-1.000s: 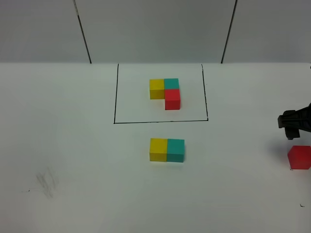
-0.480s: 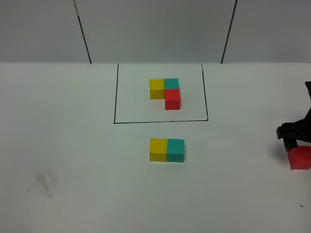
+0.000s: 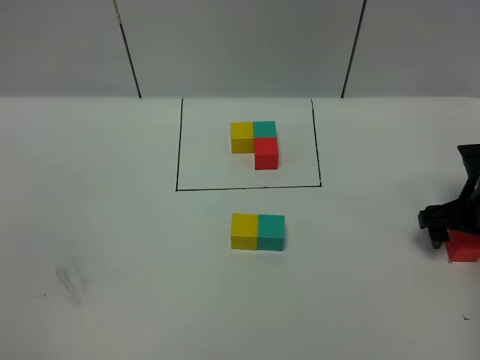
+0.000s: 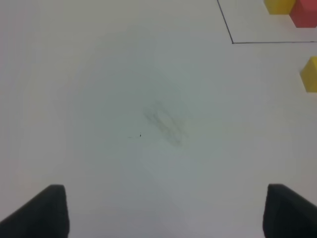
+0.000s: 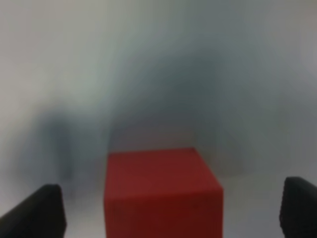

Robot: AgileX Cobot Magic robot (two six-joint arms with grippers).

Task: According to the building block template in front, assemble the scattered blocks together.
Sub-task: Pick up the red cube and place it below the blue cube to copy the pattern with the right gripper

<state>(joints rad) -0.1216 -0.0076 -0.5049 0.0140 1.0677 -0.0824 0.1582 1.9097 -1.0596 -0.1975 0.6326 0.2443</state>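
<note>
Right pincer (image 5: 167,208), spread wide, straddles red cube (image 5: 161,191), well apart from yellow-teal pair (image 3: 258,232).

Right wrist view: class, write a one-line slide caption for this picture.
Open right gripper flanks the small matte red cube on the white table, not yet closed on it.

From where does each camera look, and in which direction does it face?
Exterior high: mounted high, facing down over the table at the template, the joined yellow cube and teal cube; only the right gripper shows, at the right edge.
Left wrist: on the left arm, looking down at table and a grey smudge; jaws' tips show, apart.
Right wrist: close above the red cube, between open jaws; blurred.
Shared: red cube in exterior and right wrist; template and yellow cube in exterior and left wrist.
</note>
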